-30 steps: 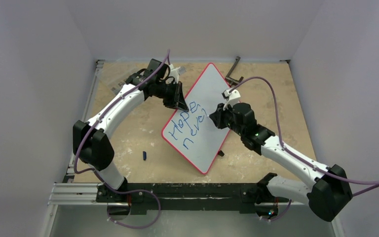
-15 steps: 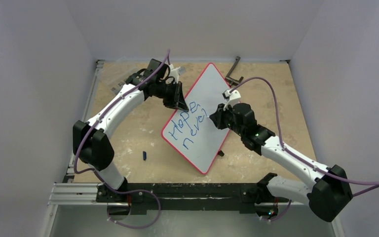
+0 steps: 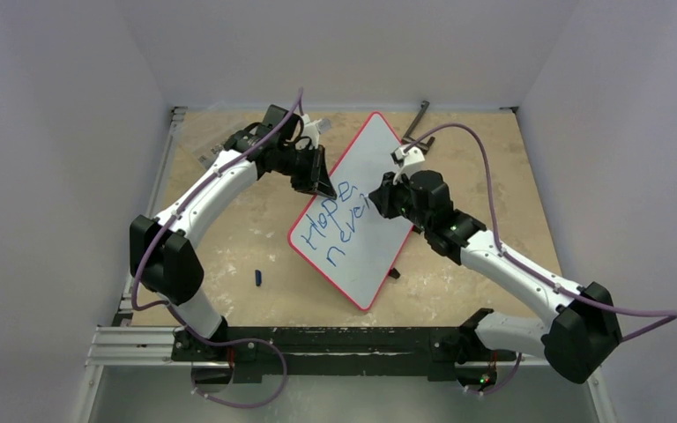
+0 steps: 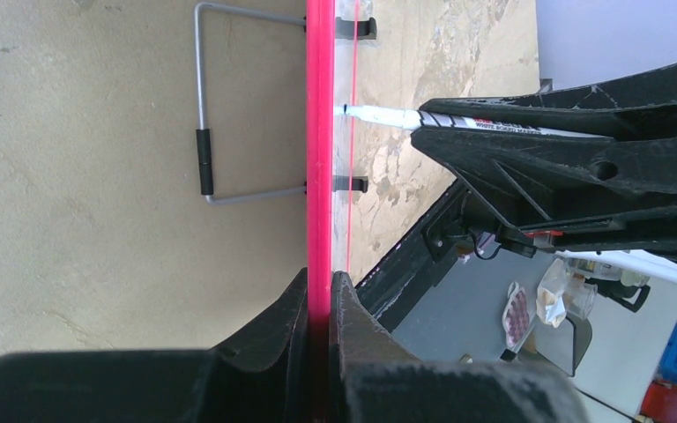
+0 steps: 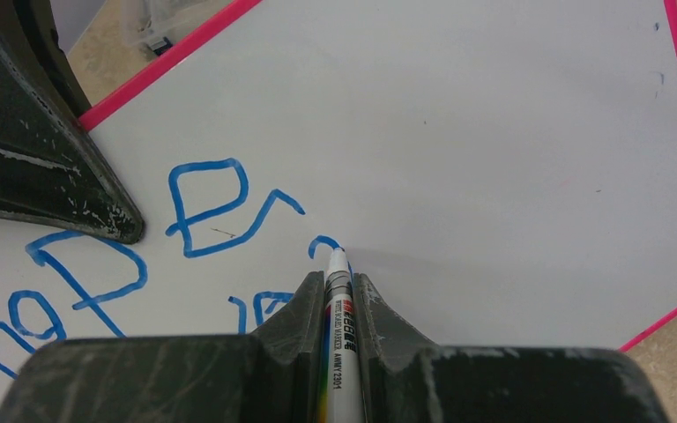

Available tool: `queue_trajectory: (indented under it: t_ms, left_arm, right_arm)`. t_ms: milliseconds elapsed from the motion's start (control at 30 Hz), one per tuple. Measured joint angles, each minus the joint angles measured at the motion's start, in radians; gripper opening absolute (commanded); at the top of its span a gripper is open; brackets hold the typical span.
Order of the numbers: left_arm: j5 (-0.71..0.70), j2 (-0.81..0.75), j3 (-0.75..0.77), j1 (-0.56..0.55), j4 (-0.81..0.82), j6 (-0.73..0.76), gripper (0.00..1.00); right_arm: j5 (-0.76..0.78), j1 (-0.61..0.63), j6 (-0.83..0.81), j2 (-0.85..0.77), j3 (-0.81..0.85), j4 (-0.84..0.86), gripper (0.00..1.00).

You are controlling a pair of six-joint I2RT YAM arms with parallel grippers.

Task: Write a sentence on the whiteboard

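Note:
The whiteboard [image 3: 379,154] stands tilted on the table, white with a thin red rim [image 4: 320,132]. My left gripper [image 3: 322,181] is shut on its upper-left edge, the jaws pinching the rim [image 4: 319,291]. Blue lettering of the sentence [image 3: 335,225] runs in two slanted lines, "Hope" and "never". My right gripper [image 3: 379,198] is shut on a white marker [image 5: 339,308]. The marker's tip touches the board [image 5: 494,132] at the end of a small blue stroke, just past the lettering [image 5: 212,211]. The left wrist view also shows the marker [image 4: 388,116] meeting the board.
A small blue cap [image 3: 258,278] lies on the table left of the board. A black tool [image 3: 417,123] rests at the back, a clear plastic packet [image 3: 207,150] at the back left. A wire stand [image 4: 203,159] sticks out behind the board.
My right gripper has shifted with the marker a little toward the back across the board. The left arm and the board have stayed put.

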Motion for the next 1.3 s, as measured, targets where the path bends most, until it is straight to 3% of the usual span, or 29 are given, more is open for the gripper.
queue_trajectory:
  t_ms: [633,967,1300]
  left_arm:
    - [-0.004,-0.012,0.000,0.000,-0.004,0.000,0.00]
    - [-0.009,-0.014,0.000,-0.001,-0.005,0.000,0.00]
    - [-0.010,-0.014,0.000,-0.001,-0.005,0.000,0.00]
  right_arm:
    - [0.053,-0.013,-0.041,0.051,0.089,-0.029,0.00]
    - [0.108,-0.024,-0.092,-0.056,0.160,-0.130,0.00]
    - [0.068,-0.025,-0.090,-0.211,0.198,-0.175,0.00]
